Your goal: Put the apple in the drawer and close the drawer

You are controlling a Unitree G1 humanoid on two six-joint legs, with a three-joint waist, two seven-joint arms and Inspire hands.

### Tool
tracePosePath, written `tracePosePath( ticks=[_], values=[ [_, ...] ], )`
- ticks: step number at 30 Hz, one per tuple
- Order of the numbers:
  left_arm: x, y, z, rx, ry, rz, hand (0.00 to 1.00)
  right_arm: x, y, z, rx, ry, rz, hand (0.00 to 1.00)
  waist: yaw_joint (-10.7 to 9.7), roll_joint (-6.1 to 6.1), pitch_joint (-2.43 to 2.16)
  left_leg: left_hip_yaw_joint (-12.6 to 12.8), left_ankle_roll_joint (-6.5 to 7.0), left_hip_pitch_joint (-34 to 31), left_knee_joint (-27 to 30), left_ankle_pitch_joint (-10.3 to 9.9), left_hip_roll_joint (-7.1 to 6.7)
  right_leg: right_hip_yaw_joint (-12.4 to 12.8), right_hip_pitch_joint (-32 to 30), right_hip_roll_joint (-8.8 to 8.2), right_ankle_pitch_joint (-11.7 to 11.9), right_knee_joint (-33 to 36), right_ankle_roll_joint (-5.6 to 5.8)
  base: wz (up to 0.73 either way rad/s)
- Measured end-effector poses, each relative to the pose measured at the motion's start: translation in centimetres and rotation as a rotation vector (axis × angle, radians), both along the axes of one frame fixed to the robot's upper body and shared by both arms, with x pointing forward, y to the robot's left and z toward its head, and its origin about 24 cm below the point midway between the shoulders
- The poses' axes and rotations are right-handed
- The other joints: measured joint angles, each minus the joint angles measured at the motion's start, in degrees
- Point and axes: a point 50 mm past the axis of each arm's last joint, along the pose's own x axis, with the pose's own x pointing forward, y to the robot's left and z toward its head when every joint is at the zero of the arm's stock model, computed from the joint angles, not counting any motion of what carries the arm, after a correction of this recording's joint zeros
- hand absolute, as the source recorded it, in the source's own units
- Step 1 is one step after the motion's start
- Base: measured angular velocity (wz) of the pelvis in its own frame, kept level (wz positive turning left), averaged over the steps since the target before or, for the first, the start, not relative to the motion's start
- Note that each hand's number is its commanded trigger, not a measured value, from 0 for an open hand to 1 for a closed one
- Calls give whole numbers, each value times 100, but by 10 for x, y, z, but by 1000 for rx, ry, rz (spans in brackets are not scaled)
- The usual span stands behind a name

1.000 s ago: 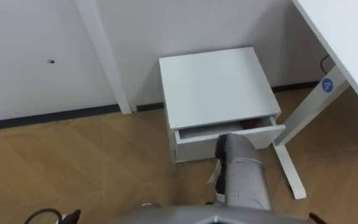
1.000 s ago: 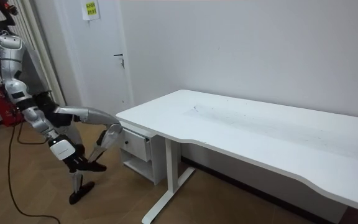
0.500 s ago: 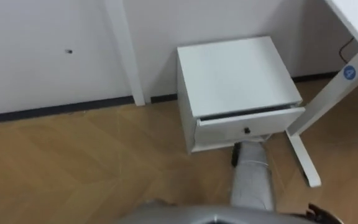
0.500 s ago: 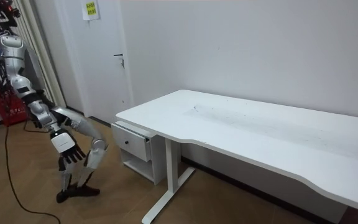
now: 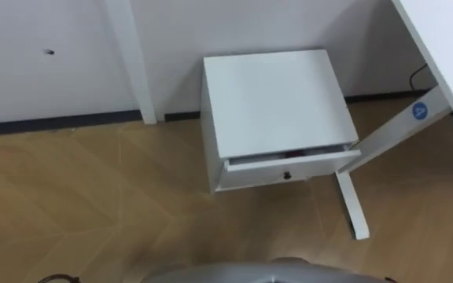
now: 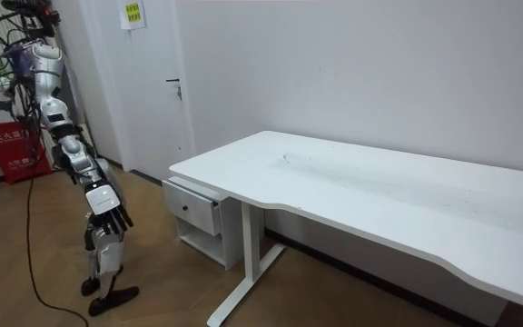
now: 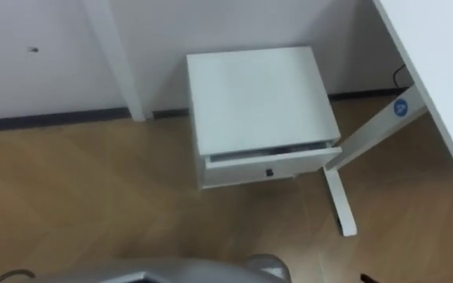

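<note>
drawer point(image 5: 258, 171) is sitting almost shut, its front sticking out a little from the cabinet point(image 5: 270, 98), with a thin dark slit under the top. a bit of the red apple is showing through the slit, so it is inside. robot is standing upright in front of the cabinet, well apart from it. right hand point(image 6: 105, 200) is hanging at its side, fingers loose and straight, holding nothing.

step in hand, as judged: finishing the close. the drawer is low, so the robot is needing to step closer and bend. best contact is flat fingers or palm on the front, centred near the knob point(image 5: 287, 175), pushing straight toward the wall, not down. an off-centre push is risking a jammed slide. desk leg point(image 5: 351, 200) is standing just beside the cabinet on the robot's right, so the arm is better coming in from the front. done when the front is sitting flush.
</note>
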Motion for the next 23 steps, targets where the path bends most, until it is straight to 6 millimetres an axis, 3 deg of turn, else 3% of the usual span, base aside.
tracePosePath(
  ticks=[2, 3, 4, 5, 6, 7, 8, 9, 10, 12, 15, 23],
  values=[
    [1, -1, 0, -3, -2, -1, 0, -4, 3, -1, 9, 17, -2, 0, 66, 47, 12, -428, -60, 203, -246, 116, 11, -4, -134, 33, -37, 356, -143, -1],
    [4, -1, 0, -3, -10, -1, 0, -3, 5, -2, 12, 15, -3, 0, 130, 79, 21, -858, -67, 244, -295, 130, 38, 114, -278, 173, -164, 250, -308, -48],
    [2, -1, -1, -3, -4, 7, 0, 8, 6, -3, 11, -10, 4, 0, 209, 109, 69, -1066, -117, 185, -218, 115, 96, 306, -538, 302, 133, -172, -472, -43],
    [-3, -2, -1, -5, 15, 9, 0, 8, 6, -3, 6, -10, 5, 0, 148, 110, 45, -1072, -250, 135, -169, 110, 149, 189, -469, 329, 279, -201, -518, -12],
    [-2, -2, -1, -6, 16, 8, 0, 9, 8, -3, 4, -12, 7, 0, 19, 96, 67, -807, -516, 64, -127, 139, 208, 29, -344, 321, 347, -268, -560, 56],
    [3, -3, -2, -12, 8, 1, 0, 7, 8, -3, 2, -1, 5, 0, -91, 62, 82, -550, -523, -49, -232, 163, 256, 169, -269, 315, 346, -298, -560, 66],
    [6, -4, -2, -14, -3, -4, 0, 5, 8, -3, 2, 6, 6, 0, -102, 63, 84, -498, -512, -136, -313, 176, 247, 322, -239, 315, 346, -308, -560, 77],
    [14, -4, -1, -15, -26, -13, 0, 0, 9, -4, 6, 34, 22, 0, -101, 45, 74, -407, -393, -354, -551, 462, 184, 656, -169, 287, 341, -358, -553, 45],
    [13, -4, -1, -17, -24, -14, 0, -4, 11, -5, 18, 67, 42, 0, -38, 37, -16, -224, -389, -306, -579, 699, 164, 721, -137, 248, 323, -365, -524, 30],
    [11, -5, -2, -29, -10, -16, 0, -1, 12, -6, 30, 70, 62, 0, 107, 68, -41, -181, -374, -120, -621, 721, 152, 569, -68, 238, 322, -362, -517, -15],
    [7, -7, -3, -56, 10, -25, 0, 11, 12, -6, 33, 35, 92, 0, 126, 75, -11, -202, -375, 72, -667, 718, 117, 312, 156, 210, 323, -463, -517, -9],
    [16, -9, -3, -95, -14, -40, 0, 13, 17, -8, 104, 55, 148, 0, 100, 132, 13, -118, -374, 120, -758, 716, 80, 349, 181, 190, 297, -479, -478, 0]
  ],
)
